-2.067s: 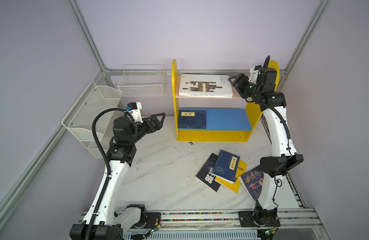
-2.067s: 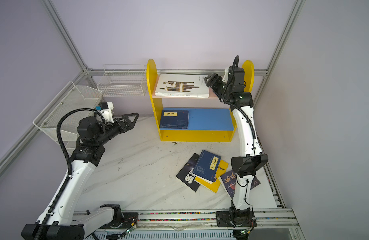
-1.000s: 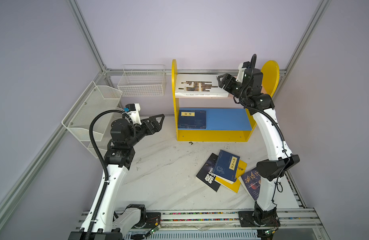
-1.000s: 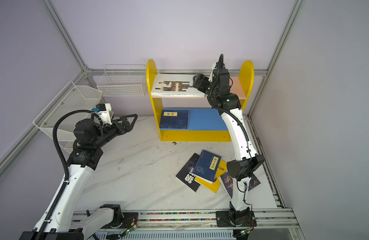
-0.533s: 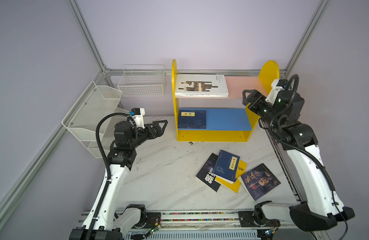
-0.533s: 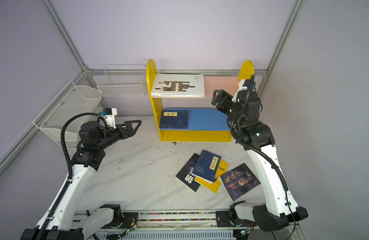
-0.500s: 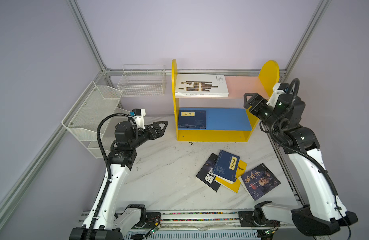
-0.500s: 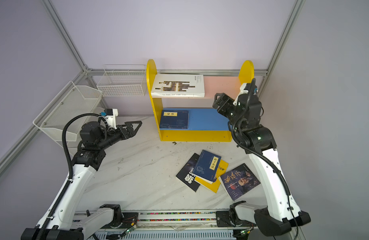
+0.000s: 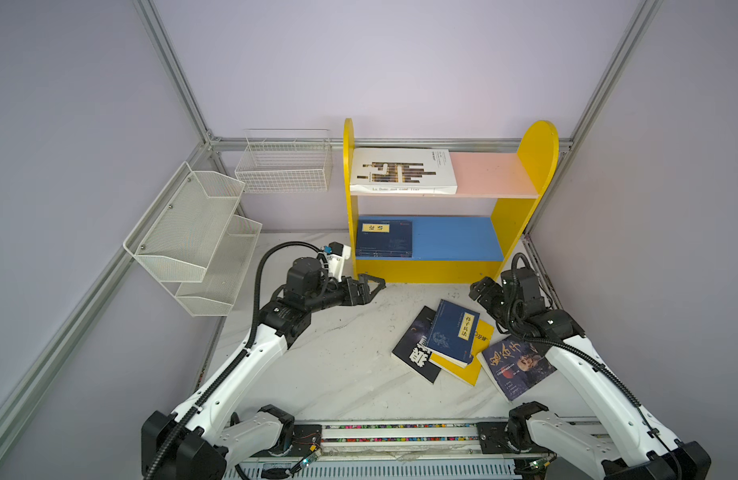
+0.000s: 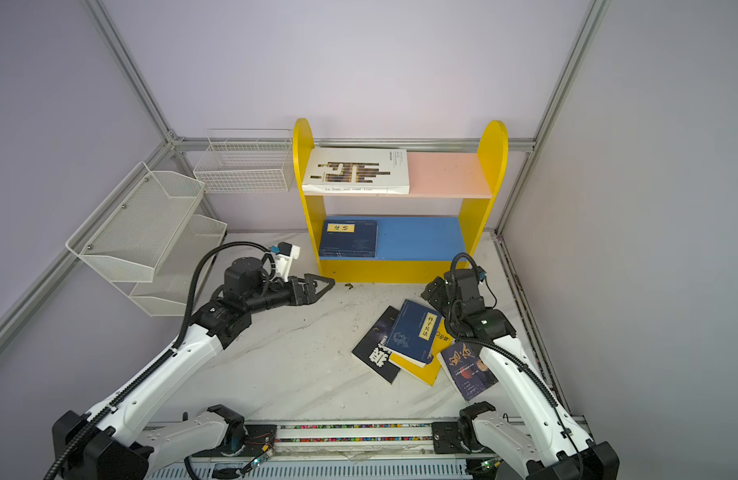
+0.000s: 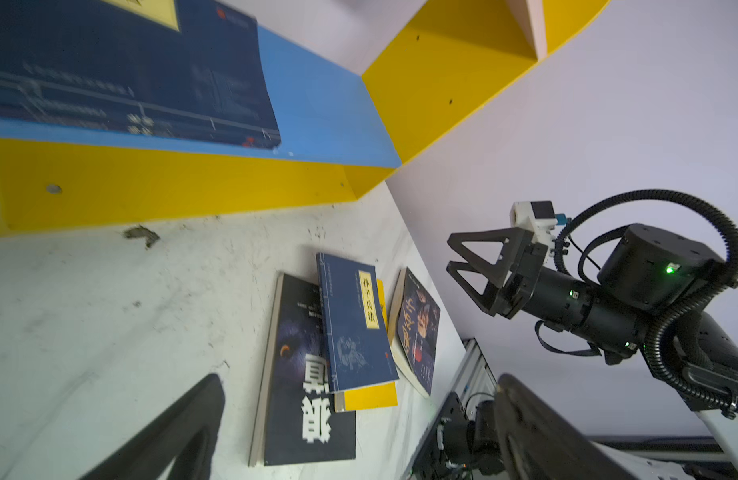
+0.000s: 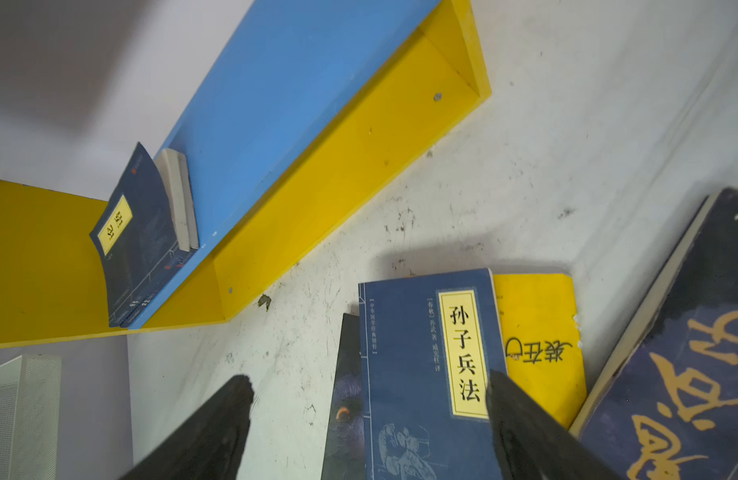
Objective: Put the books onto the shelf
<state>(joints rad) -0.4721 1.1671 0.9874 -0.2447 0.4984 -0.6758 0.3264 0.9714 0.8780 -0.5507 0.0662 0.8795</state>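
In a top view, left tool [image 9: 375, 291] and right tool [image 9: 477, 291] spread, wire basket [image 9: 284, 166] beside shelf [image 9: 425, 272]

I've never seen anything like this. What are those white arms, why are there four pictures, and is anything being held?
These are two robot arms, each ending in a two-fingered gripper. Two pictures look down on the whole scene from side-by-side cameras overhead; the other two come from cameras on the wrists. The left gripper and right gripper are both open and hold nothing. On the shelf, a white book lies on the pink board and navy books on the blue board. On the table, a navy book lies atop a yellow book and a black book, with a dark-blue book beside them.
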